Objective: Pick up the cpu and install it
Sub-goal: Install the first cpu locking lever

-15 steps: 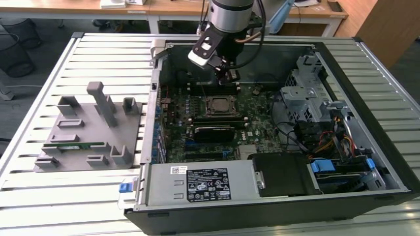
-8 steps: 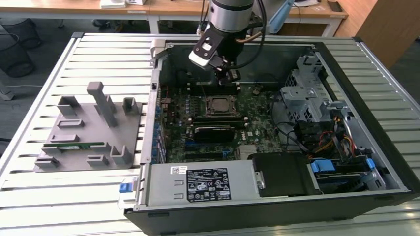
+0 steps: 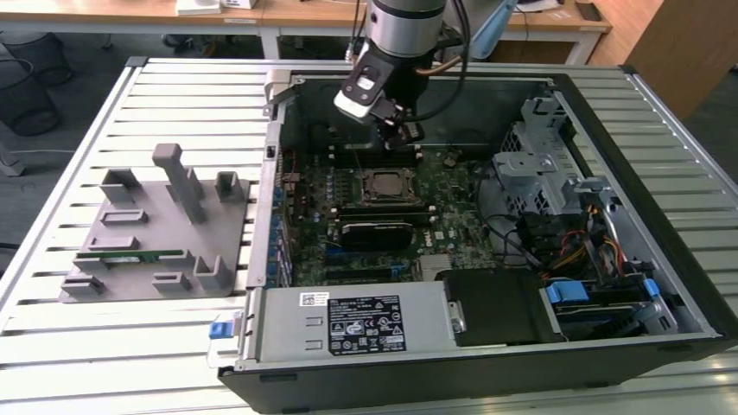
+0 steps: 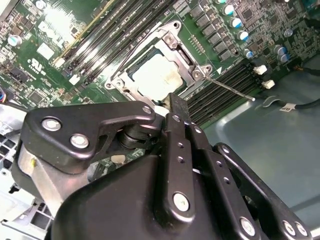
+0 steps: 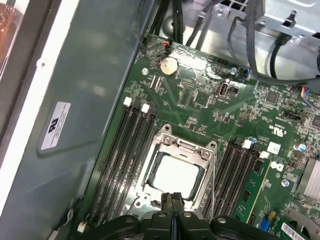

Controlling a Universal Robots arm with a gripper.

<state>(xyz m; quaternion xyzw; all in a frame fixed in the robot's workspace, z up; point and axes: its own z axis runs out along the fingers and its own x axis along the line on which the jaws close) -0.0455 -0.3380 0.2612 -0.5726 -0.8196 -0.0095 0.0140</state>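
Now you see the gripper [image 3: 398,130] inside the open computer case [image 3: 645,268], in the upper middle of the exterior view, hanging a little above the motherboard [image 3: 461,216] and just beyond the processor socket [image 3: 381,188]. In both wrist views its two black fingers [image 5: 172,212] are pressed together, with only a thin line between them, and they pinch nothing.

The cpu [image 5: 176,176] already lies in the socket: in the first wrist view it is the bright silver-white square in the lower middle of the frame, framed by the metal socket bracket [image 5: 186,146], with the fingertips close over its near edge. In the second wrist view you find the same cpu [image 4: 156,76] in the upper middle, just past the finger tips [image 4: 177,106]. I cannot tell if the tips touch it.

Long black memory slots [image 5: 125,155] run on both sides of the socket. At the exterior view's left, a grey parts holder [image 3: 150,233] stands on the slatted table [image 3: 69,337], well apart from the case.
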